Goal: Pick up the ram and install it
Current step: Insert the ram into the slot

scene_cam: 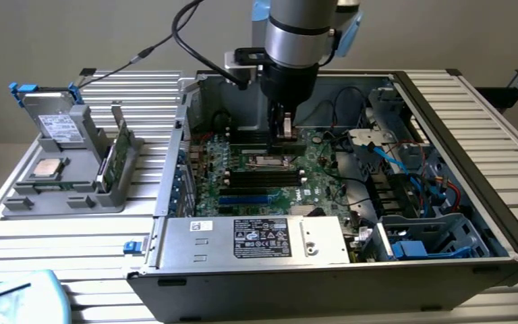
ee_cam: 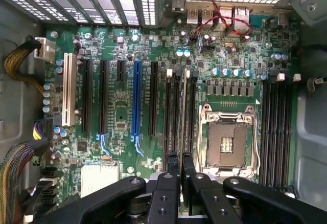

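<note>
1. I judge that the picking-up is done and the installing is in hand. My black two-fingered gripper (ee_cam: 180, 158) is clenched on the ram (ee_cam: 183, 111), a long, thin, dark-green circuit-board stick that I see edge-on, running out from between my fingers.
2. The ram hangs along the bank of long black plastic memory slots (ee_cam: 168, 116), just beside the metal-framed processor socket (ee_cam: 227, 142) on the green motherboard (ee_cam: 120, 111). I cannot tell whether its lower edge touches a slot yet.
3. To my mind, seating it calls for the stick's edge to lie true along one slot, not between two. It then needs a straight, level press, with no tilt end to end.
4. The wrist view gives me the line-up. The stick runs parallel with the slots, and their white end clips are in sight.
5. The exterior view gives me the setting instead. My arm stands upright, reaching down into the open grey metal computer case (scene_cam: 331, 283). Well apart, on the exterior view's left, a grey plastic stand (scene_cam: 61, 199) holds another green board (scene_cam: 119, 152) upright.
</note>
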{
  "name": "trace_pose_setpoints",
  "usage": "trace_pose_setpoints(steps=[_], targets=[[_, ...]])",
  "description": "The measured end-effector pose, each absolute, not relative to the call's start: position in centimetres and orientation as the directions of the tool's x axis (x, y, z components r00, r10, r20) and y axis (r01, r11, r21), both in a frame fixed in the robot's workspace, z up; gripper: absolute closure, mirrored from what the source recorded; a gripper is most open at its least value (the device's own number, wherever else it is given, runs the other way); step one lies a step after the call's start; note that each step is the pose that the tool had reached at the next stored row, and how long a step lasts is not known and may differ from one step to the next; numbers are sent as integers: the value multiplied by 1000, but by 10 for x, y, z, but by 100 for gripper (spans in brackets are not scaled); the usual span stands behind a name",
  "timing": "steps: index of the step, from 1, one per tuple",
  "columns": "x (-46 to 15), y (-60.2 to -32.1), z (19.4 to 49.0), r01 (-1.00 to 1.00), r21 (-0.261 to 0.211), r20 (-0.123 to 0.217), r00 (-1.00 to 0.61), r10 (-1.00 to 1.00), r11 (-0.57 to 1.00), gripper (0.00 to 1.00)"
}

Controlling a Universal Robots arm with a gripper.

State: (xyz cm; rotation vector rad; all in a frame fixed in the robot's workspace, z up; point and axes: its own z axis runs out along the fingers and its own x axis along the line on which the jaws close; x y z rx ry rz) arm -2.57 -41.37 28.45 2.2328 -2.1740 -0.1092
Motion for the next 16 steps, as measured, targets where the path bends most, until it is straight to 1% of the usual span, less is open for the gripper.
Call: trace_pose_setpoints(steps=[12,16], targets=[[-24,-414,274,-997,70,-5,22,-1000,-22,86],[-24,-414,268,-997,70,-1,21,-1000,-21,86]])
